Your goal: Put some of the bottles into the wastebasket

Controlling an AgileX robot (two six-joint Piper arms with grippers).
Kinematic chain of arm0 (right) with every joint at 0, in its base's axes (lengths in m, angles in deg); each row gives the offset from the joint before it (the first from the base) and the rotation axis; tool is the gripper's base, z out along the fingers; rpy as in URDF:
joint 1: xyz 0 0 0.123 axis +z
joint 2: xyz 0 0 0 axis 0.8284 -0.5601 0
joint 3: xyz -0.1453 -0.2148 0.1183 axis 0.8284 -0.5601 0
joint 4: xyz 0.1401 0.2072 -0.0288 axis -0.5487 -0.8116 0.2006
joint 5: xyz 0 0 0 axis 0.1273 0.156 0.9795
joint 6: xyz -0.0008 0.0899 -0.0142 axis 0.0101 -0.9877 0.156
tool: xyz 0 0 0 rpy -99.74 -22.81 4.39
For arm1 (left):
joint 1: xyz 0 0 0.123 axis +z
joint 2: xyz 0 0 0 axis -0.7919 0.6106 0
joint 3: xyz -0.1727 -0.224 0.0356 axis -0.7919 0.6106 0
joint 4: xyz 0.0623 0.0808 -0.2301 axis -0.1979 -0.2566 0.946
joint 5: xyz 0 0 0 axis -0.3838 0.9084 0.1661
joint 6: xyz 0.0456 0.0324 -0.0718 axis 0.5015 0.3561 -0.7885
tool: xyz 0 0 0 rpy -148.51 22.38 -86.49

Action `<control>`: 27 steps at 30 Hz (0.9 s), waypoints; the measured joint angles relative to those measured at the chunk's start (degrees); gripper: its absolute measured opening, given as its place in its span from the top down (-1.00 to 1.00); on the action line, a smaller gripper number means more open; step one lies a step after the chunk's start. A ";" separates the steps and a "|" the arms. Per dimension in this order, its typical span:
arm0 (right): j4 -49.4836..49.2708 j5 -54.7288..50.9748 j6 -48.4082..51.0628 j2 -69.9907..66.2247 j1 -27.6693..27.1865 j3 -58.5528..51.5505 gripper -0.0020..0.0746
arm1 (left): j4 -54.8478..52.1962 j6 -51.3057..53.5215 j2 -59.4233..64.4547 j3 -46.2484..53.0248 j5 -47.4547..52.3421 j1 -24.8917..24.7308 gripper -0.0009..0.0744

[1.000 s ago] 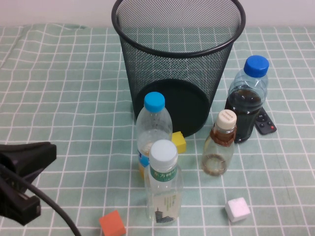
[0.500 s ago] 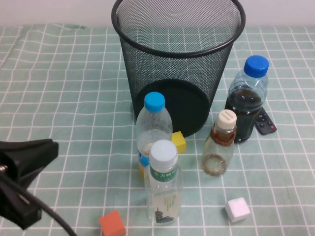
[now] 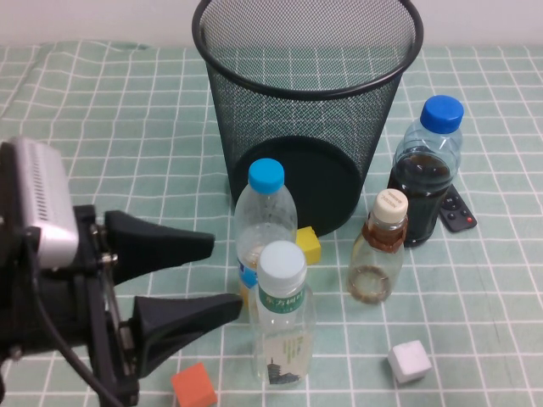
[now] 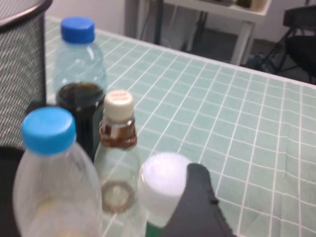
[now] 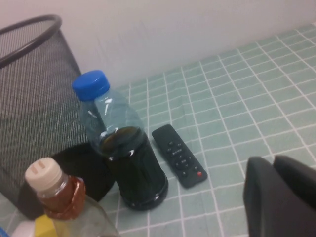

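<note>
The tall clear bottle (image 3: 282,326) with a white cap and green-and-white label stands at the front centre. The shorter bottle (image 3: 379,253) with a cream cap and amber neck stands to its right. The black mesh wastebasket (image 3: 307,102) stands behind them. My left gripper (image 3: 226,275) is open, just left of the tall bottle, its fingers pointing at it without touching. In the left wrist view one of its fingers (image 4: 198,202) overlaps the white cap (image 4: 162,187). My right gripper (image 5: 282,195) shows only in the right wrist view, shut and empty, near the table's right side.
A blue-capped bottle with orange liquid (image 3: 265,225) stands right behind the tall bottle. A blue-capped bottle with dark liquid (image 3: 427,170) and a black remote (image 3: 456,212) are at the right. A yellow cube (image 3: 308,244), an orange cube (image 3: 193,386) and a white cube (image 3: 410,360) lie around the bottles.
My left gripper has swung in from the lower left edge to the right, and its open fingers now reach close to the tall bottle. The bottles have not moved.
</note>
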 joint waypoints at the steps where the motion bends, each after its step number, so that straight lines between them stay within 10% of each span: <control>1: 0.00 -2.35 2.43 -2.21 0.00 2.89 0.95 | 1.68 3.30 1.66 0.00 0.76 0.00 -0.20; 13: -0.85 -8.22 15.83 -19.10 0.10 18.03 0.95 | 15.29 30.53 16.19 -0.33 7.95 0.00 -0.32; 27: -0.96 -8.41 17.41 -21.40 0.10 18.28 0.95 | 16.79 36.80 24.56 -3.51 2.46 -5.84 -0.32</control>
